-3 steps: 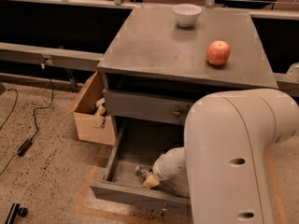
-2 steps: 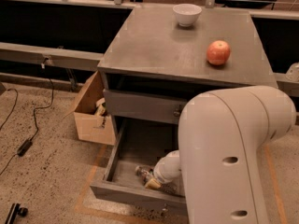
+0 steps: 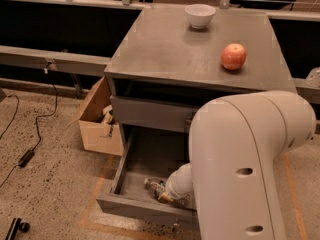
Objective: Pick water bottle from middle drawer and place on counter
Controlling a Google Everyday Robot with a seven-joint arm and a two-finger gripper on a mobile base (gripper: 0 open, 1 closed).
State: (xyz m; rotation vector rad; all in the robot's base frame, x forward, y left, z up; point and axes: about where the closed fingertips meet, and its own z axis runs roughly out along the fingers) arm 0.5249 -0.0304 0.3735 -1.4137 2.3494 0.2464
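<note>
The middle drawer [image 3: 137, 205] is pulled open at the bottom of the grey cabinet. The water bottle [image 3: 154, 186] lies on its side near the drawer's front, and only its left end shows. My gripper [image 3: 165, 197] is down inside the drawer at the bottle's middle, mostly hidden behind my white wrist and large arm. The counter [image 3: 185, 49] is the cabinet's flat grey top, above and behind the drawer.
A white bowl [image 3: 200, 15] and a red apple [image 3: 233, 56] sit on the counter. The partly open upper drawer [image 3: 150, 115] is above the middle one. An open cardboard box [image 3: 97, 119] stands left of the cabinet. A cable [image 3: 35, 134] lies on the floor.
My big arm link has shifted left and covers more of the drawer's right side. The wrist and gripper stay low in the drawer by the bottle.
</note>
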